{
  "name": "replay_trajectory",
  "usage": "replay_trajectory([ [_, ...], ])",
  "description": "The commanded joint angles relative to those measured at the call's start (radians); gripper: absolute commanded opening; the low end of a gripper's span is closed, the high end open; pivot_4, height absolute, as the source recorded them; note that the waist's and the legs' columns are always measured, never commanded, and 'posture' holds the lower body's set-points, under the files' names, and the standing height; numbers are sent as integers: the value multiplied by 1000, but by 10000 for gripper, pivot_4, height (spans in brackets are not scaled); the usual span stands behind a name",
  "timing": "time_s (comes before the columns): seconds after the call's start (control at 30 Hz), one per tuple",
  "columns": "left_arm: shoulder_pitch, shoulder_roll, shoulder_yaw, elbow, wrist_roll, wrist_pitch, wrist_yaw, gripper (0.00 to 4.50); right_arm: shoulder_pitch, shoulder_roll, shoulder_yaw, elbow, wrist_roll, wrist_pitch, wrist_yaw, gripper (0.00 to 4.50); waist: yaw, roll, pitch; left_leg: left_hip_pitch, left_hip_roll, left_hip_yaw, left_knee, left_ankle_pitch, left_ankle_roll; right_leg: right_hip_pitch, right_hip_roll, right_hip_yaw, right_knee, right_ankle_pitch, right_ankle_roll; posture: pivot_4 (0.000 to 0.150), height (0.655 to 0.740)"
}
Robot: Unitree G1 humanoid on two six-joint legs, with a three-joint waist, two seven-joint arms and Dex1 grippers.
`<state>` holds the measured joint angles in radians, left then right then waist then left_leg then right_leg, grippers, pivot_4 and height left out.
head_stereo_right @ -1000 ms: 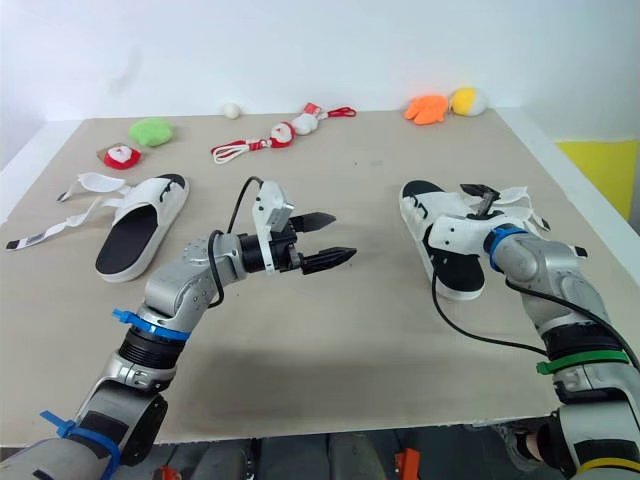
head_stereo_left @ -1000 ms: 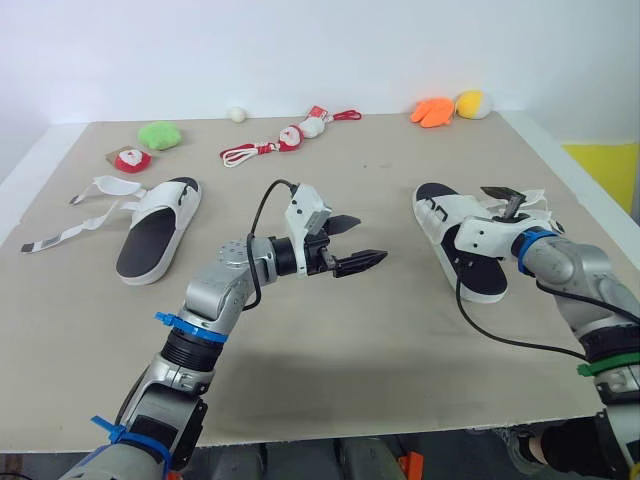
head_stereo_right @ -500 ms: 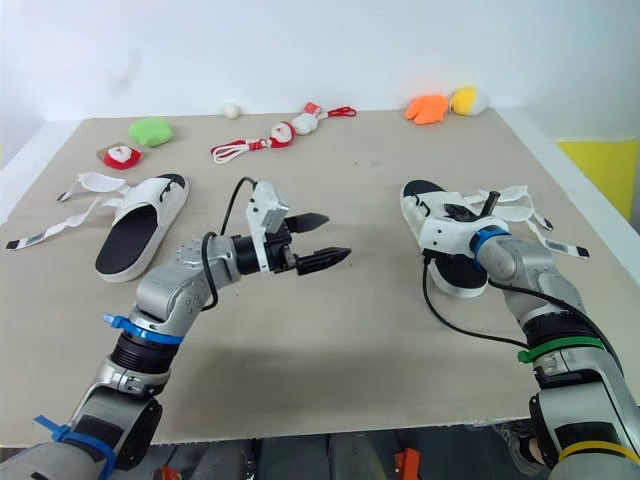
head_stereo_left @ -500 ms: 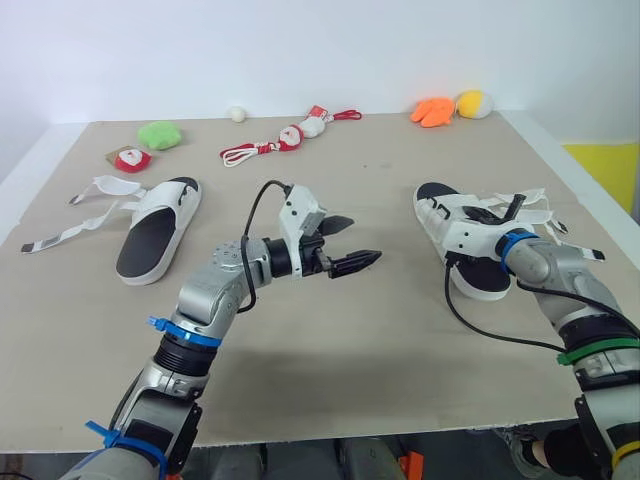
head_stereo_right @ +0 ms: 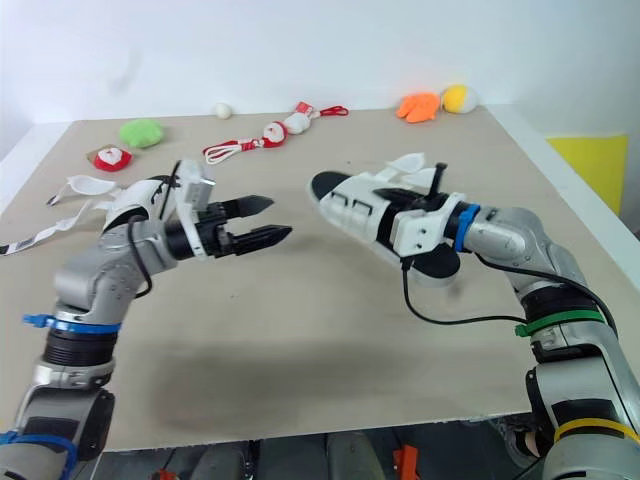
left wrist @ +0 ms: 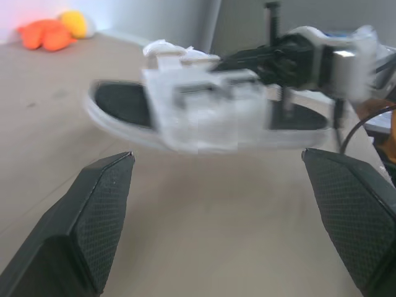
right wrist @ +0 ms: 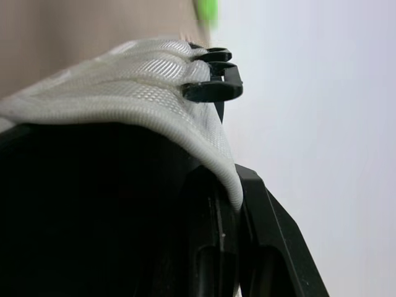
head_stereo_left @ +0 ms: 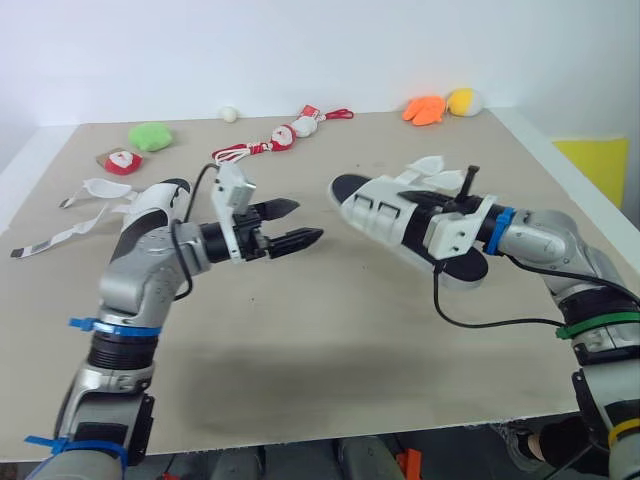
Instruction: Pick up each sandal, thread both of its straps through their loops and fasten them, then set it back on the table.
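Tabletop point(head_stereo_left: 330, 330) | right tool point(head_stereo_left: 460, 198) clamps lifted sandal point(head_stereo_left: 385, 212) | second sandal point(head_stereo_left: 158, 192) partly behind left arm

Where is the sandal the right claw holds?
Head views: sandal held above the table by the right claw, centre-right, free end pointing toward the open left claw.

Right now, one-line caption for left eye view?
Right gripper holds a white sandal above the table, open left gripper pointing toward it.

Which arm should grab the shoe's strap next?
The left. The left tool is open and empty, pointing at the sandal. The right tool is busy holding that sandal up in the air.
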<state>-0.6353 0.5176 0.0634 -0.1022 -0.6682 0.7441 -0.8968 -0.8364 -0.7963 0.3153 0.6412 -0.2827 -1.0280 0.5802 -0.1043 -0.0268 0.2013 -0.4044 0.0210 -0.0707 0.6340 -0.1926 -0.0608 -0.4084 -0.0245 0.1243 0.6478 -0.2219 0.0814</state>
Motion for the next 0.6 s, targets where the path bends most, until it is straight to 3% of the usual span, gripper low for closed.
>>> replay_trajectory([
  [0.03, 20, 92, 80, -76, -61, 38, -49, 45000, -31, 19, 38, -41, 31, -149, 38, 521, 0, 0, 0, 0, 0, 0, 0, 0, 0, 0, 0, 0, 0, 0, 0, 1500, 7400],
  [0.33, 179, 352, 163, -169, -116, 91, -175, 45000, -106, 116, 135, 25, -56, -403, 32, 521, 2, -2, 1, 0, 1, -1, 0, 0, 0, 0, 0, -1, 1, 0, -3, 1500, 7400],
  [0.6, 253, 353, 165, -244, -155, 107, -147, 45000, -100, 166, 152, 58, -91, -409, 13, 521, 5, -3, 2, 0, 1, -2, 0, 0, 0, 0, 0, -3, 1, 0, -7, 1500, 7400],
])
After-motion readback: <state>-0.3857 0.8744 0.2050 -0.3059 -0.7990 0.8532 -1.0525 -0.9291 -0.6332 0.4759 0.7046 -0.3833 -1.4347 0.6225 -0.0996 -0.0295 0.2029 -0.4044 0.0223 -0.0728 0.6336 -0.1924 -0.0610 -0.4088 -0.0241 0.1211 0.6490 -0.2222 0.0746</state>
